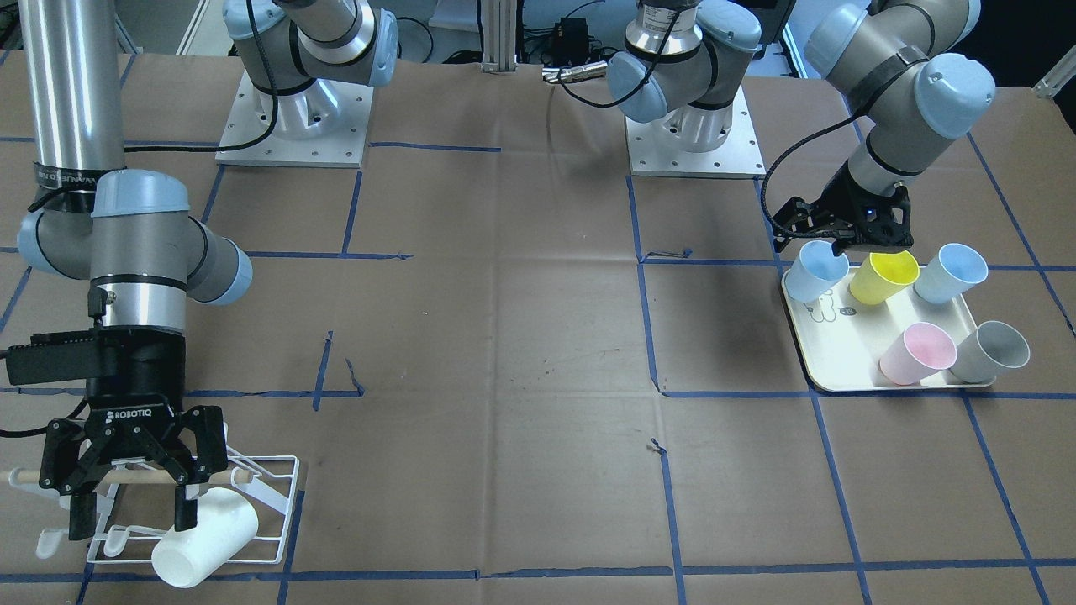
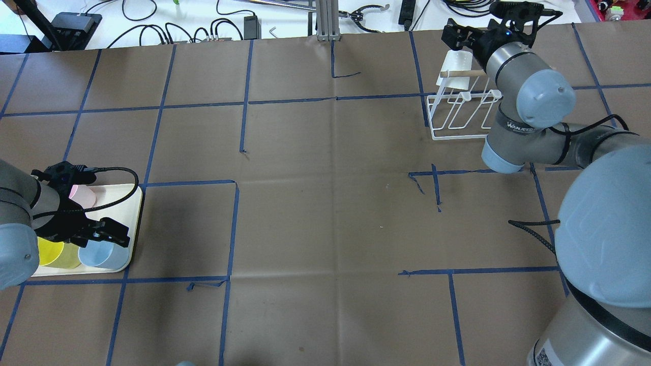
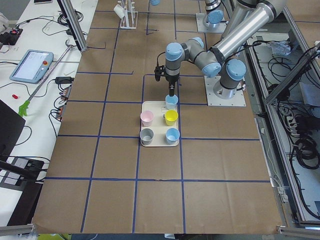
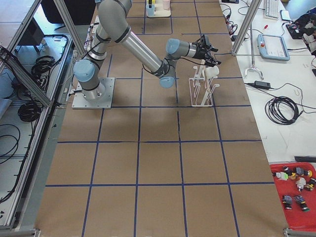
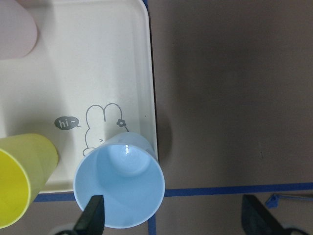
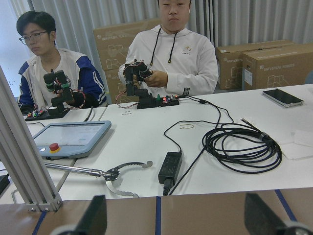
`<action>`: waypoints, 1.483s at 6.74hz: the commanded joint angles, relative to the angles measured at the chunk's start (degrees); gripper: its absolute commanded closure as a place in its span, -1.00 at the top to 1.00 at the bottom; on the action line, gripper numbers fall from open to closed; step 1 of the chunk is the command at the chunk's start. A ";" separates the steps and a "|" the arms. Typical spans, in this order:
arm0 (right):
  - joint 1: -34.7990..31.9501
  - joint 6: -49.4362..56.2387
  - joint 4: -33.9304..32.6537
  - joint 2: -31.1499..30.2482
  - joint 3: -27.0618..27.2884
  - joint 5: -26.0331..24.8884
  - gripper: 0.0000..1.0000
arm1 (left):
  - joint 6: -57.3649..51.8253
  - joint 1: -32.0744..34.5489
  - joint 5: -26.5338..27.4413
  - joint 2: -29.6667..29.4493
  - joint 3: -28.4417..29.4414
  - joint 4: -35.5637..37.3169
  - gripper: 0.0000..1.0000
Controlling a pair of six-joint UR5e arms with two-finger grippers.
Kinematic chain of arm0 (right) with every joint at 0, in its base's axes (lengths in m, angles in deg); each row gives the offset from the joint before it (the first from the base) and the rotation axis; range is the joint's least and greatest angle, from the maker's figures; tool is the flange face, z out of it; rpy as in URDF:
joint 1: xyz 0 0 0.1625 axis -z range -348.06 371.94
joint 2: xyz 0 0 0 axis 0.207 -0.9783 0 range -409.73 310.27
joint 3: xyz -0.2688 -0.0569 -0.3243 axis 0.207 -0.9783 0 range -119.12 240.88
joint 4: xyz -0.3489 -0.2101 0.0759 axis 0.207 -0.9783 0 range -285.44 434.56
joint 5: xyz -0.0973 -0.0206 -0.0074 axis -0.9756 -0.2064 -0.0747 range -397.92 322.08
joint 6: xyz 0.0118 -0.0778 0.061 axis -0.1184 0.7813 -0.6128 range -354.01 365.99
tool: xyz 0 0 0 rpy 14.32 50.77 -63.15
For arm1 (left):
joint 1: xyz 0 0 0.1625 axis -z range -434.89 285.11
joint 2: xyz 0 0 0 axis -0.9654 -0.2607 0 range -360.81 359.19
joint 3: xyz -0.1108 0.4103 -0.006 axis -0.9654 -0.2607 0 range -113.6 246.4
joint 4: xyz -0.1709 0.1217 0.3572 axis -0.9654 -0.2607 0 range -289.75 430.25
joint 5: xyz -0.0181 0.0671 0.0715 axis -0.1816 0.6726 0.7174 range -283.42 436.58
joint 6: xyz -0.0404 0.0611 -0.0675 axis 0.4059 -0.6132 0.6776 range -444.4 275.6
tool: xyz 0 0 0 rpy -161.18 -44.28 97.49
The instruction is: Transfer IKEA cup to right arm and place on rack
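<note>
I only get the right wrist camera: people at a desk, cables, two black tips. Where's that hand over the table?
Observer: The right gripper hangs open over the white wire rack, near the table's edge.
Visitor: Any cup there?
Observer: Yes, a white cup sits tilted on the rack beside one finger, not gripped.
Visitor: And the other arm?
Observer: The left gripper is open over a cream tray of five cups, one finger above a blue cup's rim.

We see the table (image 2: 325, 203) from behind, front and both ends, all showing the rack (image 2: 463, 114); another hangs close over the tray (image 5: 98, 73).
</note>
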 commanded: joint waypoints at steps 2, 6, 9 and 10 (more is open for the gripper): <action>-0.49 0.03 5.94 -10.83 1.48 0.00 1.00 | -0.11 -0.26 2.34 -1.32 -4.82 6.11 0.96; -4.07 -4.07 20.03 -23.08 7.37 0.61 1.00 | -0.11 -0.26 3.41 -1.41 -4.74 7.43 0.44; -8.66 -35.28 10.94 -23.18 13.68 -0.09 1.00 | -0.29 -0.26 5.87 -1.58 -4.30 7.43 -1.00; -10.41 -45.31 8.81 -23.18 15.27 0.08 1.00 | -0.37 -0.26 5.61 -1.50 -4.04 7.43 -1.00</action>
